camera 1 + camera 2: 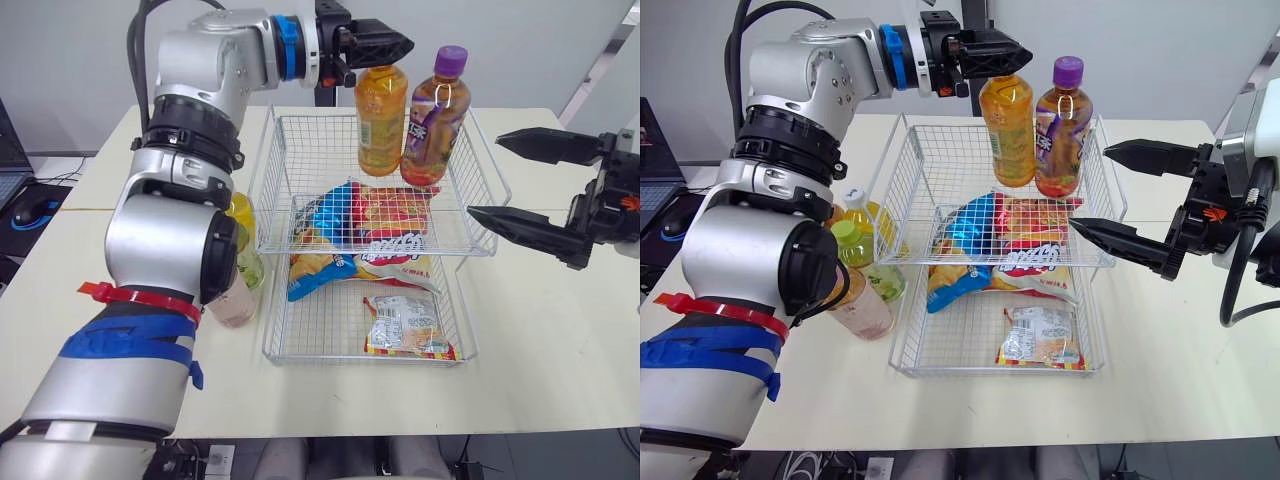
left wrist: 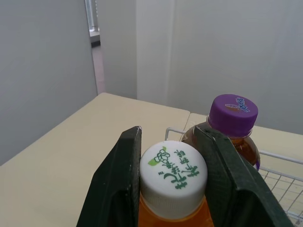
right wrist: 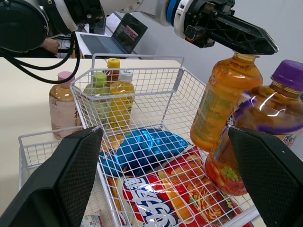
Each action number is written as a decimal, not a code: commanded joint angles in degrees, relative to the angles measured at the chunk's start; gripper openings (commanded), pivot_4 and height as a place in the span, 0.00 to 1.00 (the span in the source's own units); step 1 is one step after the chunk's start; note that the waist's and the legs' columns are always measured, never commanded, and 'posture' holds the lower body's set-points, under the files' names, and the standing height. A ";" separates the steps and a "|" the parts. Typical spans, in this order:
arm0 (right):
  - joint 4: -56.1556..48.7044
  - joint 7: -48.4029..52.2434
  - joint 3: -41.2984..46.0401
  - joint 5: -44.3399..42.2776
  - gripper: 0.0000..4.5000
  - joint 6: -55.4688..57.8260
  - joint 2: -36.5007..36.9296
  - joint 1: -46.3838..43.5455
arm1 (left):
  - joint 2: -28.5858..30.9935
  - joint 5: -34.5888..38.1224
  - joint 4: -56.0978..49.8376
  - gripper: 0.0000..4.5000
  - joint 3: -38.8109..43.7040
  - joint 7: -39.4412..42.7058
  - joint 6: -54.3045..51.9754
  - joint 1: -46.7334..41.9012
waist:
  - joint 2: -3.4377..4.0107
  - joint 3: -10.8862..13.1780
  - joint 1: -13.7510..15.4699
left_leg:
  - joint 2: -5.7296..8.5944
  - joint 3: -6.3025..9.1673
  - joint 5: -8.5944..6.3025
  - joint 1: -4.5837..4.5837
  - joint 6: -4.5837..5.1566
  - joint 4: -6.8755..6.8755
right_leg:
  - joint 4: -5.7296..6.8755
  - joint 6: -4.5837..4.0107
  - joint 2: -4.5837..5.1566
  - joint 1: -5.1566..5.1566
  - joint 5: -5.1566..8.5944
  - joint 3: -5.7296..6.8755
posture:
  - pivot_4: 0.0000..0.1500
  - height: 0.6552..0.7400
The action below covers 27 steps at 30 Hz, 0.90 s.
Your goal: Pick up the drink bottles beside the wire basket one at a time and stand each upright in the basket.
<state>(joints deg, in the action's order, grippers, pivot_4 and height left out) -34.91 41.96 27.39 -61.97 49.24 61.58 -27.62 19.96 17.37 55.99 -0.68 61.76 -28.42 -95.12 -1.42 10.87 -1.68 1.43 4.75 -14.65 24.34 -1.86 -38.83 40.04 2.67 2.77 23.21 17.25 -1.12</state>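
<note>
The left end effector (image 1: 385, 47) is clamped on the white cap and neck of the orange tea bottle (image 1: 381, 120), one finger on each side of the cap. The bottle stands below it with its long axis near upright, at the far end of the wire basket (image 1: 268, 170). It is just beside the purple-capped bottle (image 1: 432, 125), which stands inside the basket. I cannot tell whether the orange bottle's base touches the mesh yet. The coming move probably turns on a release, after whatever straight descent may be left, and drawing the hand away, keeping clear of the purple-capped neighbour. The right end effector (image 1: 485, 175) has its fingers wide apart and holds nothing, off the basket's right side. The other bottles (image 1: 862, 262) wait upright on the tabletop (image 1: 560, 340) against the basket's left side, nearer the left arm. Snack bags (image 1: 375, 225) lie in the basket's middle.
</note>
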 commanded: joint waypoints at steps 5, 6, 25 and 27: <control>-0.48 -0.82 1.20 0.03 1.00 -1.49 1.28 -0.49 | 1.76 -0.16 -5.48 0.94 1.05 3.91 -1.01 -2.63 | 0.00 0.00 -0.08 | -0.01 0.00 0.00 0.00 0.00 0.01 | 0.00 0.00 -0.01 0.00 0.00 0.00 | 1.00 1.00; -0.45 -0.78 1.19 0.05 1.00 -1.54 1.30 -0.44 | 2.03 -0.12 -6.20 1.00 1.10 4.26 -1.41 -2.55 | 0.00 0.00 -0.10 | -0.02 0.01 0.00 0.00 0.00 0.01 | 0.00 0.00 -0.01 0.00 0.00 -0.01 | 1.00 1.00; 0.59 1.38 -0.99 0.39 1.00 -3.69 1.04 -0.63 | 20.64 11.25 -41.58 1.00 10.93 1.51 -28.22 9.11 | 0.02 -0.01 -0.30 | -0.08 0.12 0.00 -0.04 -0.01 -0.01 | 0.03 0.00 -0.04 0.00 0.00 -0.06 | 1.00 1.00; 0.72 1.91 -1.73 0.39 1.00 -3.96 0.87 -0.98 | 23.22 13.04 -45.32 1.00 13.17 -1.07 -32.16 11.37 | 0.02 -0.01 -0.27 | -0.10 0.11 0.01 -0.07 -0.01 -0.01 | 0.03 0.00 -0.04 0.00 0.00 -0.08 | 1.00 1.00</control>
<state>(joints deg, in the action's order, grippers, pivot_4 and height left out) -33.74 43.46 25.32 -61.51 46.58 61.85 -27.77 41.91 28.49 14.54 10.07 62.64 -58.23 -83.37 -1.40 10.86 -1.94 1.33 4.88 -14.64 24.27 -1.87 -38.84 40.09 2.67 2.73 23.21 17.25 -1.18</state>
